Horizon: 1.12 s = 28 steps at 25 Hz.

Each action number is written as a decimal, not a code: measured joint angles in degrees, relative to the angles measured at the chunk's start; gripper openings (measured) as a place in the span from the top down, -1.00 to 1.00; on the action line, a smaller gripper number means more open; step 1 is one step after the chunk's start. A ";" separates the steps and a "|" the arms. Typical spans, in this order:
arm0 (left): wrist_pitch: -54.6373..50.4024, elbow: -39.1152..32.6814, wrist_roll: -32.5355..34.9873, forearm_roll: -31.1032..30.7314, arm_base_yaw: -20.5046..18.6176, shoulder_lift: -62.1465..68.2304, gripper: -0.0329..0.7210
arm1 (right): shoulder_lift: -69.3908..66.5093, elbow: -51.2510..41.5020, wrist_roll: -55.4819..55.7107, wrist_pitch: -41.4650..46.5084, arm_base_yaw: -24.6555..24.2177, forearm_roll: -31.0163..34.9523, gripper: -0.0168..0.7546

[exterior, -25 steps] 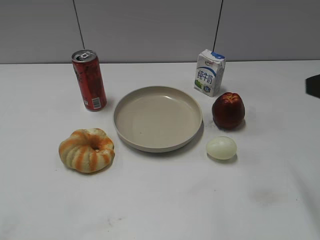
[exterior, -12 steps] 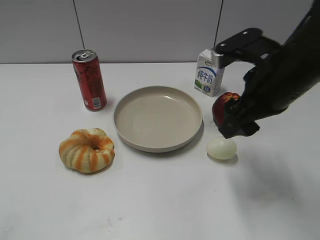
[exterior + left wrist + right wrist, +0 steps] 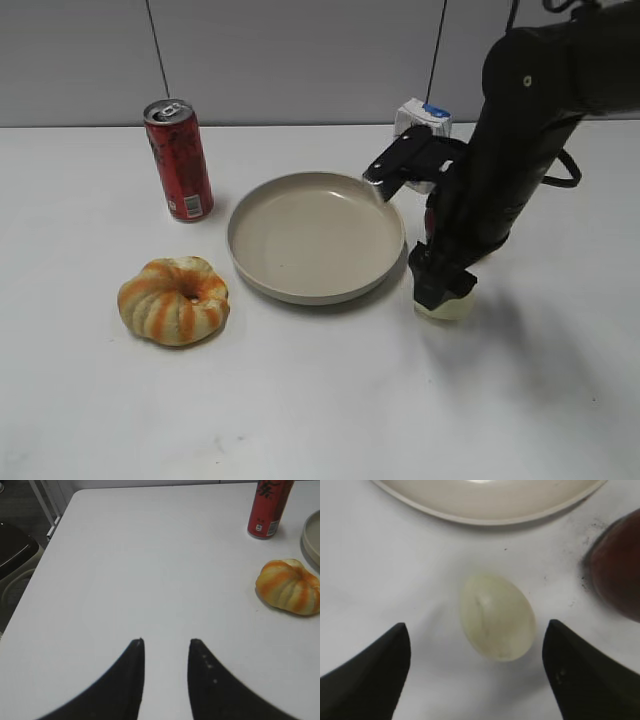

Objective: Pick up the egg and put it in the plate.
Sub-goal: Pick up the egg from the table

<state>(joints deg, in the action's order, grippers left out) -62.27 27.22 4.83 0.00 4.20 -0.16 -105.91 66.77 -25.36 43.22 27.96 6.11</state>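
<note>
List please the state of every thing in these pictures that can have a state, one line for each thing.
Pale cream-white egg: on the table, between open fingers, not gripped.
Round beige plate: empty.
Red drink can: upright, top opened.
White milk carton: upright, mostly hidden.
Orange-striped ring bread: lying flat.
Dark red fruit: on the table, beside the egg.
Right gripper: open around the egg.
Left gripper: open, empty.

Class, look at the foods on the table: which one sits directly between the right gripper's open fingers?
The egg, pale cream and oval. The dark red fruit lies off to one side, and the striped bread is beyond the plate.
</note>
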 joint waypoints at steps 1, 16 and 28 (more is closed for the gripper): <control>0.00 0.00 0.00 0.00 0.00 0.00 0.29 | -0.88 0.06 -0.63 -0.26 0.00 -0.71 -0.65; 0.00 0.00 0.00 0.00 0.00 0.00 0.29 | -8.57 0.17 -1.56 -4.79 0.00 -5.10 -0.46; 0.00 0.00 0.00 0.00 0.00 0.00 0.29 | -6.72 4.66 -1.63 2.41 0.00 -3.58 -0.23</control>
<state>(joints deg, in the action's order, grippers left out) -62.27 27.22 4.83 0.00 4.20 -0.16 -112.63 71.43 -26.99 45.63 27.96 2.53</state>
